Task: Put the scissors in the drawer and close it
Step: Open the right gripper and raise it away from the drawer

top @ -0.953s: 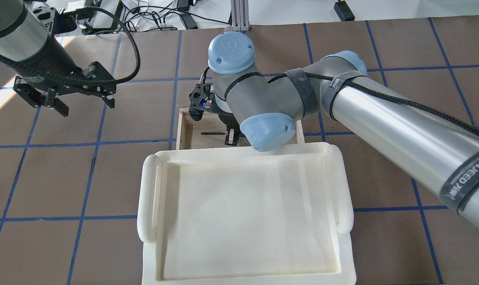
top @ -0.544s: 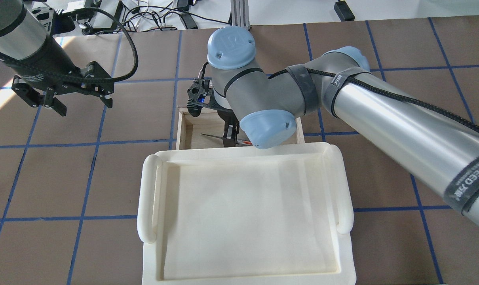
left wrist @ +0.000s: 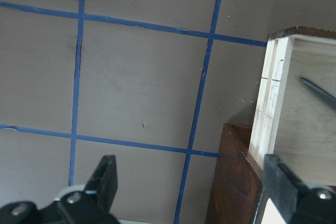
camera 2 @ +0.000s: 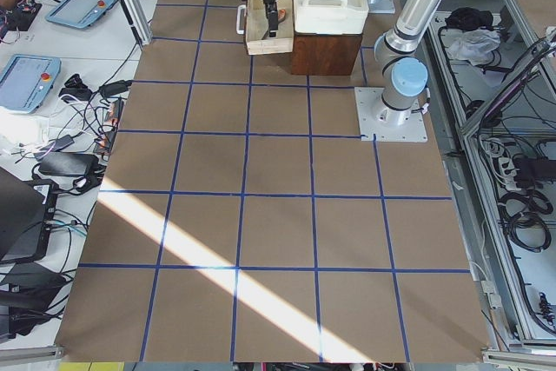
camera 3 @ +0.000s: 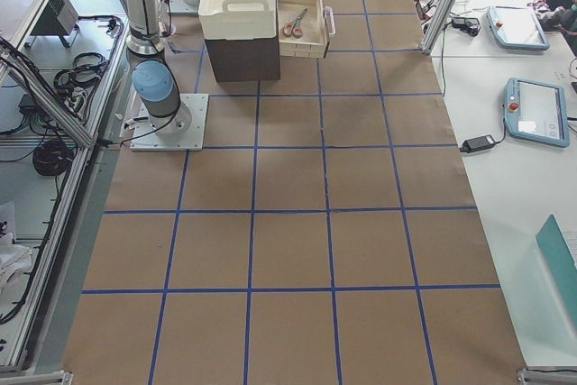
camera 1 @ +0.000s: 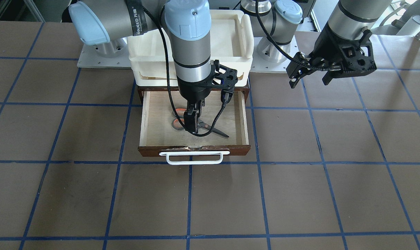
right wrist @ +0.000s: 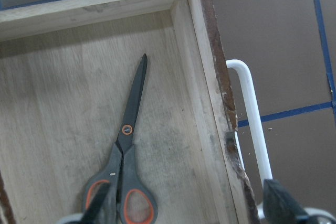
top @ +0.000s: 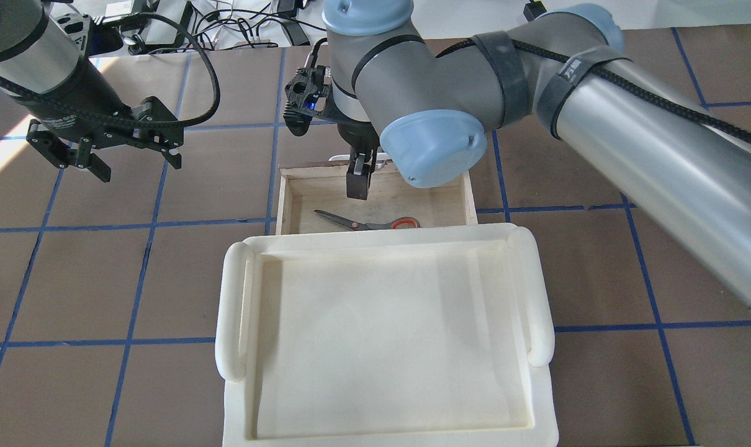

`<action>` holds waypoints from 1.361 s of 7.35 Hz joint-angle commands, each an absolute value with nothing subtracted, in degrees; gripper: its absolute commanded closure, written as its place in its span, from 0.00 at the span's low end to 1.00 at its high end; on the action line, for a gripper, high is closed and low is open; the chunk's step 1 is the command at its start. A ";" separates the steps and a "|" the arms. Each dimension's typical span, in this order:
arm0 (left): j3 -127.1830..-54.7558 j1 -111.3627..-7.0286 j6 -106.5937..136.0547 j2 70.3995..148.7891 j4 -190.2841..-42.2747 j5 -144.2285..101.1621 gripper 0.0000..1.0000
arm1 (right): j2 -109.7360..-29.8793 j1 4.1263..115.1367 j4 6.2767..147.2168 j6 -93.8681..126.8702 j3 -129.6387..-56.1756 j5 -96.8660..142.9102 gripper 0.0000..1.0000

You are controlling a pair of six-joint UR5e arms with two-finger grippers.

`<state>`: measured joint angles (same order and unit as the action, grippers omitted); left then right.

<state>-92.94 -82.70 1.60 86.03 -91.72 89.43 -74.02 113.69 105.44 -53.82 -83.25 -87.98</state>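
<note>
The scissors (top: 375,225) lie flat on the pale floor of the open drawer (top: 287,198), handles toward the robot's right; the right wrist view shows them (right wrist: 126,150) beside the drawer's front wall (right wrist: 205,93) and white handle (right wrist: 252,114). In the front view the scissors (camera 1: 177,127) are partly behind my right gripper (camera 1: 192,122). The right gripper (top: 358,180) hangs open and empty above the drawer, clear of the scissors. My left gripper (top: 133,164) is open and empty over the table to the drawer's left; the drawer's side (left wrist: 268,114) shows at its right.
A large white plastic tray (top: 229,310) sits on the dark brown cabinet (left wrist: 233,182) that holds the drawer. The drawer's dark front (camera 1: 237,150) and white loop handle (camera 1: 194,158) face away from the robot. Brown table with blue grid lines all around.
My right gripper has let go of the scissors, opened, and risen toward the drawer's front. The scissors now lie free in the drawer. The left arm has barely moved.
</note>
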 commanded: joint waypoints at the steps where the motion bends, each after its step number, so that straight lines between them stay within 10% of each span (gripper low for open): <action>1: -92.64 -82.88 1.41 87.79 -87.30 89.65 0.00 | -77.49 107.18 99.15 -52.83 -79.28 -84.67 0.00; 10: -80.51 -95.79 4.65 108.35 -74.20 90.00 0.00 | -92.46 91.59 84.79 -14.24 -82.35 -88.41 0.00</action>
